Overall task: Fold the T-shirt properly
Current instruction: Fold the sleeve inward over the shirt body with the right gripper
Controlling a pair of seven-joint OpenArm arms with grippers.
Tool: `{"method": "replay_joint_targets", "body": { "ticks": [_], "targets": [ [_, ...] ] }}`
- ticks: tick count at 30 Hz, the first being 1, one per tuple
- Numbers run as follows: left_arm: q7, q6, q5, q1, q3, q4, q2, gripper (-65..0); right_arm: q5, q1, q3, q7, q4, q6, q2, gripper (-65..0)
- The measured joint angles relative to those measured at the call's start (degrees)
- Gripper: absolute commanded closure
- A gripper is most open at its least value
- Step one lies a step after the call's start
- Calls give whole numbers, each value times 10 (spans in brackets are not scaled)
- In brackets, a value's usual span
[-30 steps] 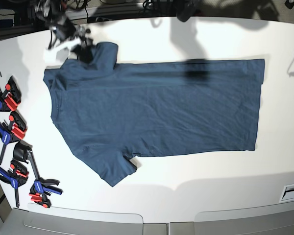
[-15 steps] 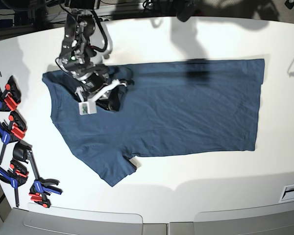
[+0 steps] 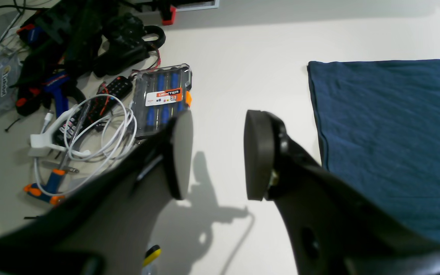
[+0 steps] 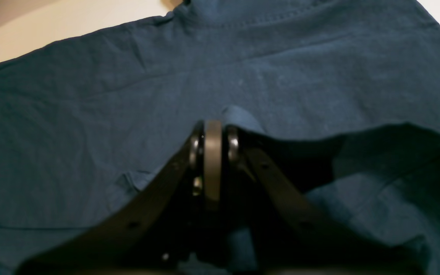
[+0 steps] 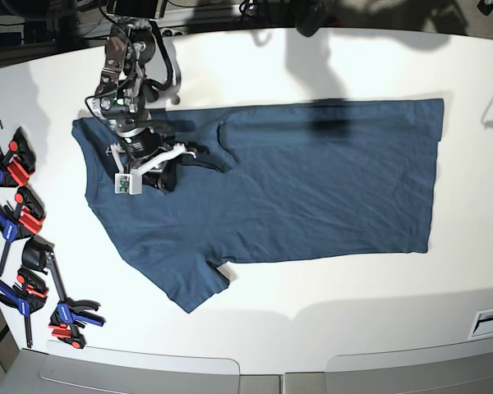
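I've carried the far sleeve inward onto the T-shirt (image 5: pixel 271 189), spread mid-table; my right gripper (image 4: pixel 212 131) pinches its fabric at ten o'clock. My left gripper (image 3: pixel 214 152) gapes empty.

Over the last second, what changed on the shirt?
The right gripper came in from the table's far edge and carried the far sleeve inward; that sleeve, spread flat beyond the shoulder a second ago, now lies folded over the T-shirt chest. In the wrist view the gripper looks closed on a fold of fabric. Unchanged: the shirt body, near sleeve and hem, and the clamps at the side.
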Motion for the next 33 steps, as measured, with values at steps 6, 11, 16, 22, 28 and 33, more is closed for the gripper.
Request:
{"method": "replay_joint_targets", "body": {
  "ticks": [6, 11, 16, 22, 28, 33],
  "targets": [
    [0, 0, 0, 3, 0, 0, 0, -211, 0, 0, 0, 18, 0, 0, 3, -345],
    [0, 0, 0, 32, 0, 0, 1, -211, 0, 5, 19, 20, 0, 0, 8, -345],
    [-1, 2, -31, 61, 0, 0, 12, -211, 26, 24, 94, -27, 3, -2, 14, -342],
    [2, -2, -41, 70, 0, 0, 46, -211, 187, 24, 177, -196, 5, 57, 35, -185],
    [3, -15, -59, 72, 0, 0, 69, -210, 310, 26, 212, -263, 7, 89, 34, 0],
    [75, -72, -122, 73, 0, 0, 83, -128, 216, 24, 209, -241, 7, 90, 33, 0]
  ]
}}
